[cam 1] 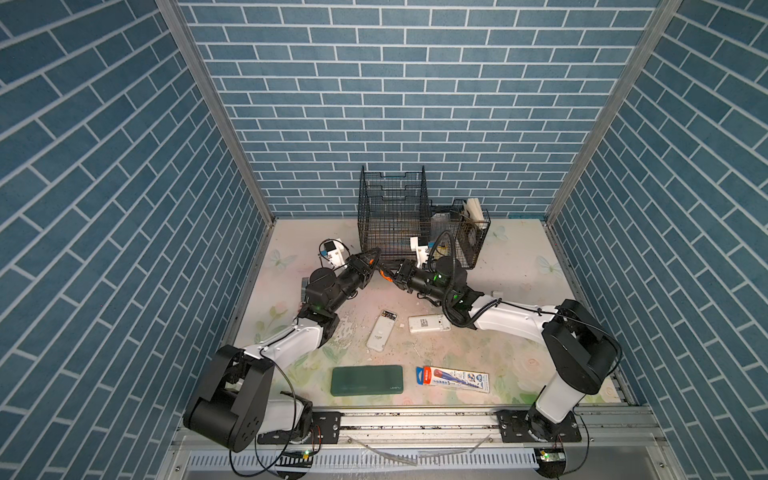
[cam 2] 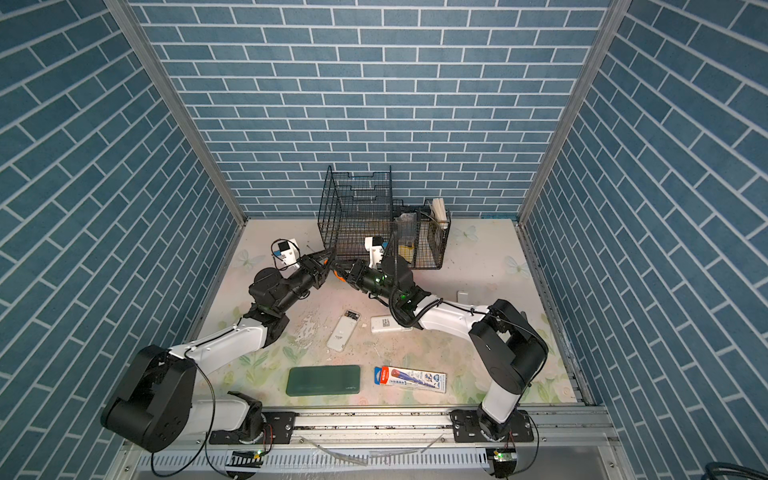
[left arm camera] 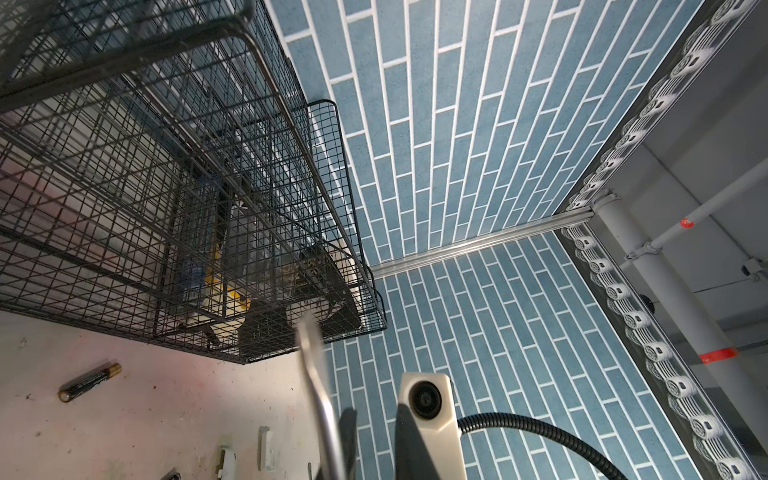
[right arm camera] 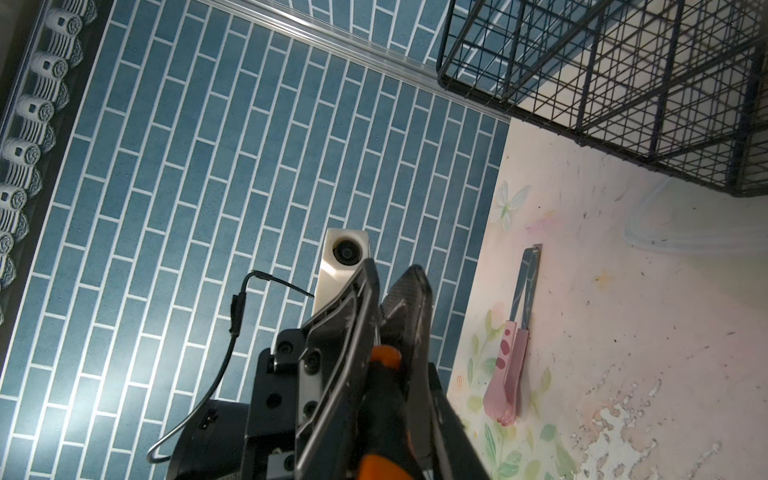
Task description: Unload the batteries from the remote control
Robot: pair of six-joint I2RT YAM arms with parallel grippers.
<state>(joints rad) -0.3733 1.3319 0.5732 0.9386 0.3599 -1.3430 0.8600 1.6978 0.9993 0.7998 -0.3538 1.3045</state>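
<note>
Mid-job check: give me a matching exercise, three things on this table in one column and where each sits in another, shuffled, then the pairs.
1 battery
2 green case
3 screwdriver

A gripped, off the table
B loose on the table near the wire basket
C flat at the table's front edge

Pairs: 1-B, 2-C, 3-A

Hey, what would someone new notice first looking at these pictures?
The two arms meet in front of the black wire basket, with an orange-and-black screwdriver between them. Nearer the front lie two white remotes, and one loose battery rests on the table near the basket.
</note>
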